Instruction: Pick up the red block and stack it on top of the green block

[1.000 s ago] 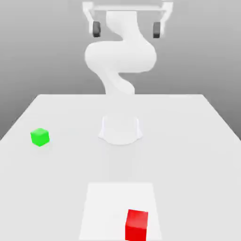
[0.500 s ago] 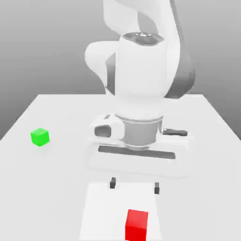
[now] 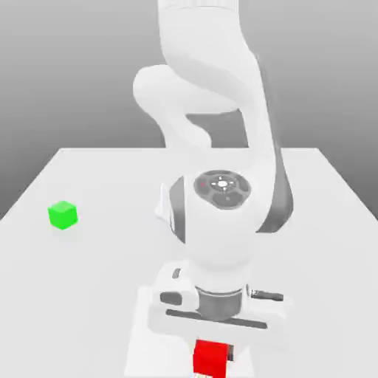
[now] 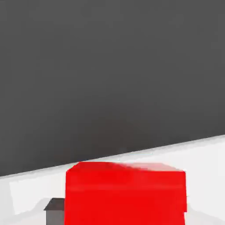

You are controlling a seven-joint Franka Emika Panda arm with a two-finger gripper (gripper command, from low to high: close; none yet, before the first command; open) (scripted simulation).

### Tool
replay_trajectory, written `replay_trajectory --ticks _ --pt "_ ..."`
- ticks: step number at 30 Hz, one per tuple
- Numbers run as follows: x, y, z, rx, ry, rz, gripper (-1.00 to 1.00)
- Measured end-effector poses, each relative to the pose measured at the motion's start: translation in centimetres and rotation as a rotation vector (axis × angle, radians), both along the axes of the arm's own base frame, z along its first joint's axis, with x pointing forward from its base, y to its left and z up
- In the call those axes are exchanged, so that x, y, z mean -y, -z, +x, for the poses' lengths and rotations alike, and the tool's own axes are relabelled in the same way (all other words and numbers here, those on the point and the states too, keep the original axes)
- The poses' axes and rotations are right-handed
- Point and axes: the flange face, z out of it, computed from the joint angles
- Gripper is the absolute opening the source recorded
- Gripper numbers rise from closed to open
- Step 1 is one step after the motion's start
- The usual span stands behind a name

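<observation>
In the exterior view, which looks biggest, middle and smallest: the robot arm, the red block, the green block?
1. Robot arm, by far the biggest.
2. Red block, partly hidden under the gripper.
3. Green block.
The red block sits nearer the camera, so the two blocks may really be alike.

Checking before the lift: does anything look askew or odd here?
Nothing stands out. The gripper is shut on the red block, which sits square, and the green block rests flat on the table.

Red block (image 3: pixel 210 359) upper part hidden behind white hand body, lower edge cut by frame bottom in exterior view, cut again at bottom edge in hand view, dark fingertip (image 4: pixel 55 210) partly covered by block, arm (image 3: pixel 210 66) top cropped by upper edge
</observation>
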Motion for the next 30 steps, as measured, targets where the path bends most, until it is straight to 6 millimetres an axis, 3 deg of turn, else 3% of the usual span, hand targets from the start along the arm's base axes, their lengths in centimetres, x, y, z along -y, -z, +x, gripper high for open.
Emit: replay_trajectory --ticks 3,7,10,14,18,24,30 --pt "0.5 -3.5 -0.2 0.000 0.015 -0.004 -1.00" --pt "8.5 -5.0 -1.7 0.005 0.295 -0.051 -1.00" --pt "15.0 -5.9 -4.0 0.010 0.540 -0.084 -1.00" --pt "23.8 -7.0 -9.1 0.016 0.900 -0.116 -1.00" --pt "29.9 -7.9 -15.0 0.022 1.232 -0.135 -1.00" --pt "35.0 -8.8 -23.8 0.031 1.687 -0.135 -1.00" --pt "37.6 -8.8 -33.7 0.029 2.168 -0.099 -1.00"
